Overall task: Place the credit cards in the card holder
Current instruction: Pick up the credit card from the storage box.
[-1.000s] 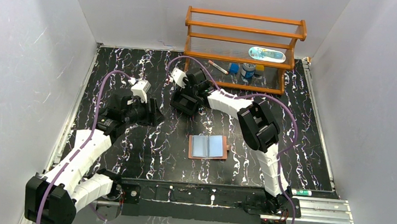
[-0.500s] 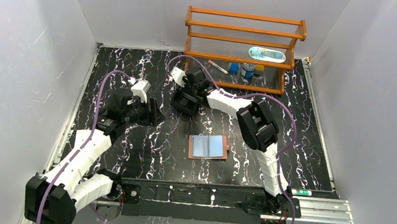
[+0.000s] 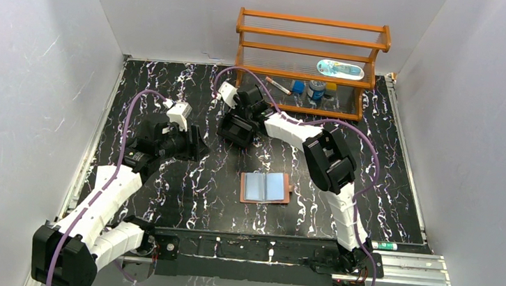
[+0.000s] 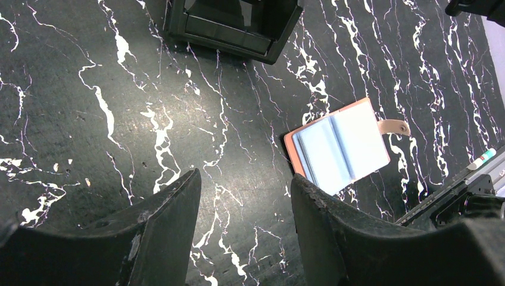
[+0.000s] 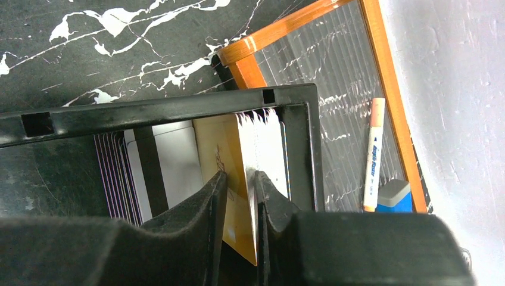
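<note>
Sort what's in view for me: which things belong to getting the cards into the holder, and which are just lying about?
Job: credit cards standing in the black tray; open card holder; right gripper, straddling a few cards; left gripper, open, holding nothing.
Lying about: wooden rack; marker, bottle and small containers on it; pen by the front rail.

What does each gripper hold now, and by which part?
Left gripper: nothing. Right gripper: nothing yet; it is closing on a few credit cards in the black tray.
</note>
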You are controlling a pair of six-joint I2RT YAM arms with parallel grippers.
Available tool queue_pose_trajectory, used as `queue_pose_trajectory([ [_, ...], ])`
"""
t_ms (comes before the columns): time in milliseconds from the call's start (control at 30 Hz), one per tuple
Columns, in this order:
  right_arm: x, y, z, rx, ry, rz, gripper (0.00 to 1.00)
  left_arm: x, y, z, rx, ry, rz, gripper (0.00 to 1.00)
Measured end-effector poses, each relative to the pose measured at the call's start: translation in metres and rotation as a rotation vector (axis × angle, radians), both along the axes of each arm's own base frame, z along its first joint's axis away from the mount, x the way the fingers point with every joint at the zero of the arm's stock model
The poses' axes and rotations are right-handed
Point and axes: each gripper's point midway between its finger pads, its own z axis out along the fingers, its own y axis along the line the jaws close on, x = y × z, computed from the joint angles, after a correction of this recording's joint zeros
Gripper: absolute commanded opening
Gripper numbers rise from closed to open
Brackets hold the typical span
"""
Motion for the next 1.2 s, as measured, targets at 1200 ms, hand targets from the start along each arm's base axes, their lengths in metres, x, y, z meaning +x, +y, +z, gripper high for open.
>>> queue_pose_trajectory([
  [1200,-0.041,0.003,0.095,0.333,0.137,0.005,0.00,-0.002,-0.006,0.002,-0.081,0.059,0.051,0.58],
])
